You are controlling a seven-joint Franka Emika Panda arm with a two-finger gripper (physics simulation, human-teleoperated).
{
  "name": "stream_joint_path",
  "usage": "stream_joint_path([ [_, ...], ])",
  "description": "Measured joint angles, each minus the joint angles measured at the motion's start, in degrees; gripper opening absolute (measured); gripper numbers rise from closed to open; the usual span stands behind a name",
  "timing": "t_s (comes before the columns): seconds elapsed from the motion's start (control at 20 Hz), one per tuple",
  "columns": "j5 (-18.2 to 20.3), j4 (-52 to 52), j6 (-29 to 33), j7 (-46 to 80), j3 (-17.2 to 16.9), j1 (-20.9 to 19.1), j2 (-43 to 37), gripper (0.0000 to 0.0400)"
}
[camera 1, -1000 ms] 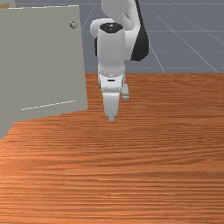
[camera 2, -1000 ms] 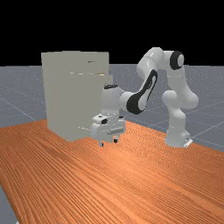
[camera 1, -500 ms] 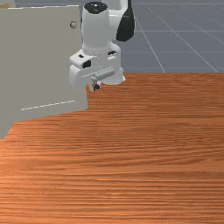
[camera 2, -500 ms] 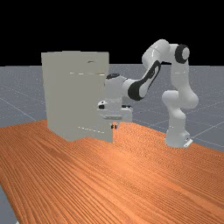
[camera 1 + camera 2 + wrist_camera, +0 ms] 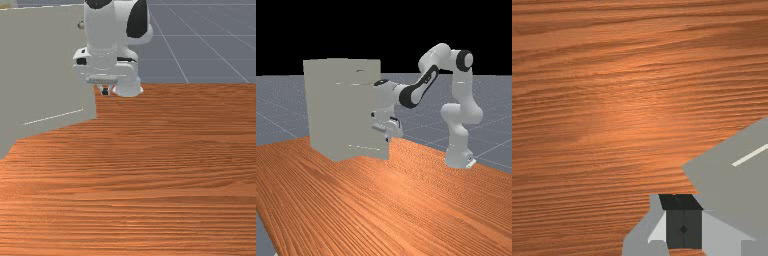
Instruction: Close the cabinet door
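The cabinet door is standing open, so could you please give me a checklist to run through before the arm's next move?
1. Cabinet door closed against the cabinet: not ok, it stands swung out.
2. Gripper near the door's free edge: ok, it is beside that edge in the front view.
3. Fingers shut: ok, they meet in the wrist view.
4. Nothing held between them: ok.
5. Fingertips raised off the table: ok, they hang above it in the far view.
6. Contact with the door made: cannot tell.
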Motion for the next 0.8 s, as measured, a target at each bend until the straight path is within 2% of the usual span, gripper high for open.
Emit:
stream_joint_path([
  [0.2, -0.25, -1.05, -1.51, -3.29, -4.12, 3.27, -0.82, 0.0],
  [0.35, 0.03, -1.45, -1.01, -6.3, -9.73, 8.49, -0.99, 0.0],
  [0.5, 0.19, -1.76, -1.0, -8.17, -19.01, 17.23, -0.85, 0.0],
  [0.6, 0.27, -4.14, -2.12, -8.74, -25.81, 23.01, -3.04, 0.0],
  [0.65, -0.21, -6.66, -2.43, -8.52, -28.87, 24.66, -5.81, 0.0],
  [0.7, -1.3, -8.94, -2.58, -8.02, -32.07, 23.76, -8.99, 0.0],
  [0.8, -6.77, -10.97, -1.65, -7.31, -37.05, 18.42, -15.13, 0.0],
])
